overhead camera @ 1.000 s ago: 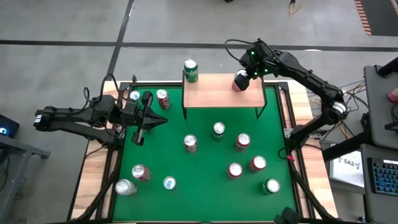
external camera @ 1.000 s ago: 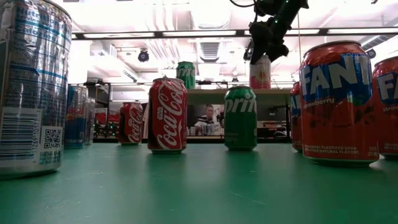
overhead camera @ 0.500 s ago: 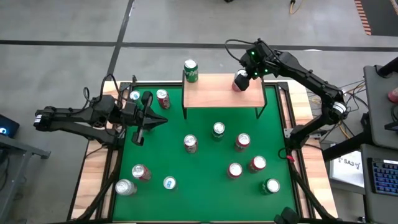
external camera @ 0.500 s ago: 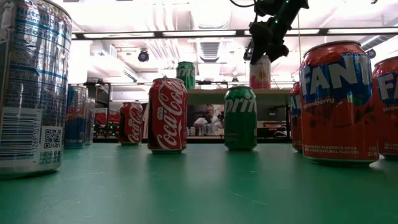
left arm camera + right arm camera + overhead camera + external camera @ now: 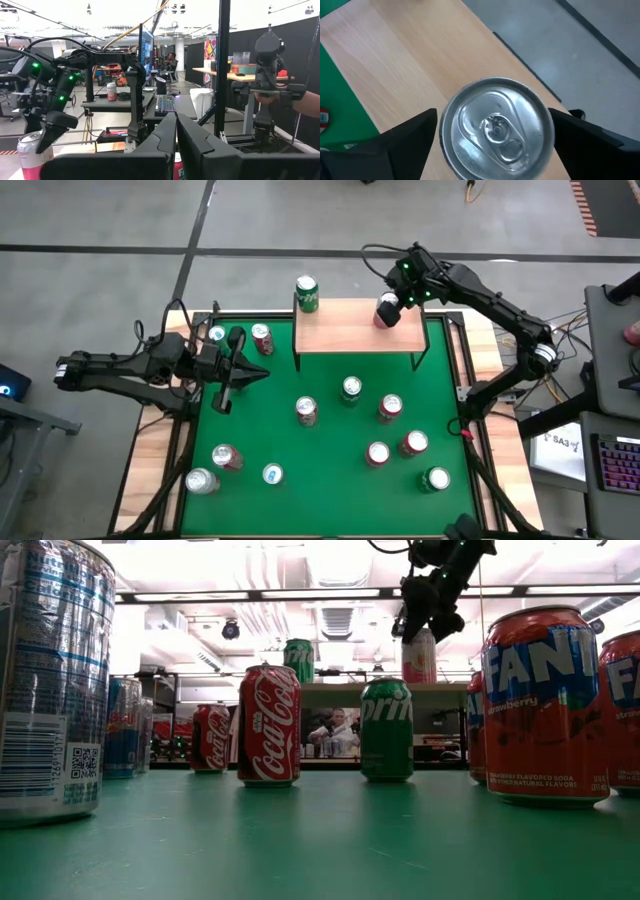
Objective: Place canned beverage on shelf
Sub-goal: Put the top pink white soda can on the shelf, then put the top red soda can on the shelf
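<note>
The green tabletop fills the lower centre of the high view. The shelf stands at its upper edge, its wooden top board bare in the middle. A green can stands on the board's upper left corner. The pink can stands upright near the board's upper right corner. The right gripper sits directly over that can, its fingers open but still close on both sides of the silver lid, so the can is released. The left gripper hangs at centre left over the green, clenched on nothing.
</note>
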Tool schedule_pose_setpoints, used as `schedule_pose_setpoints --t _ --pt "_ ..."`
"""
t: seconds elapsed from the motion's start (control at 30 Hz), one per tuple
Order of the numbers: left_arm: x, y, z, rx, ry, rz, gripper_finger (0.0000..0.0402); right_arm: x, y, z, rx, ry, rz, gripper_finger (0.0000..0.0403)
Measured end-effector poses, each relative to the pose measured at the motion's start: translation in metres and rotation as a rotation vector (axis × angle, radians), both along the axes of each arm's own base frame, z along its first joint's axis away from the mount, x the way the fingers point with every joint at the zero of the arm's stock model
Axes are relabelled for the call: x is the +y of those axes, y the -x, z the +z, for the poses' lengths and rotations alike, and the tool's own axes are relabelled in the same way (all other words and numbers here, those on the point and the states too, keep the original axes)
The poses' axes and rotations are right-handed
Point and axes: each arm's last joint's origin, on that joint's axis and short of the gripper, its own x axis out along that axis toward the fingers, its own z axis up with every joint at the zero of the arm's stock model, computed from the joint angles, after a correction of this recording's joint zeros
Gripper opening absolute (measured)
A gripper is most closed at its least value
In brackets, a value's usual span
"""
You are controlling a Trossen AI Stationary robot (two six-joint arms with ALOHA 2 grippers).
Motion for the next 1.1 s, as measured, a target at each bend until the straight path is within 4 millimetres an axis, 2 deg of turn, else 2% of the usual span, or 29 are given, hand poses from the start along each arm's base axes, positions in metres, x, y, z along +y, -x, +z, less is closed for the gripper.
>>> schedule_pose_setpoints --t 0.2,0.4,0.53,0.7,0.9,1.1 --pt "0.0 0.0 0.0 0.0 0.0 0.0 0.0 0.0 0.001 0.022 -0.046 0.06 -0.032 0.0358" --pt "0.0 -0.001 0.0 0.002 0.0 0.0 0.0 0.005 0.005 0.051 -0.118 0.117 -0.061 0.0355" --pt "0.0 -0.003 -0.002 0.013 0.008 -0.002 0.0 0.025 0.003 0.071 -0.184 0.158 -0.01 0.0339" --pt "0.0 -0.008 -0.005 0.038 0.014 -0.004 0.0 0.058 0.004 0.087 -0.259 0.171 0.068 0.031" --pt "-0.001 -0.016 -0.011 0.069 0.019 -0.005 0.0 0.091 0.007 0.093 -0.316 0.137 0.138 0.0263" --pt "-0.001 -0.022 -0.015 0.096 0.037 -0.008 0.0 0.108 0.011 0.08 -0.27 0.139 0.085 0.0182"
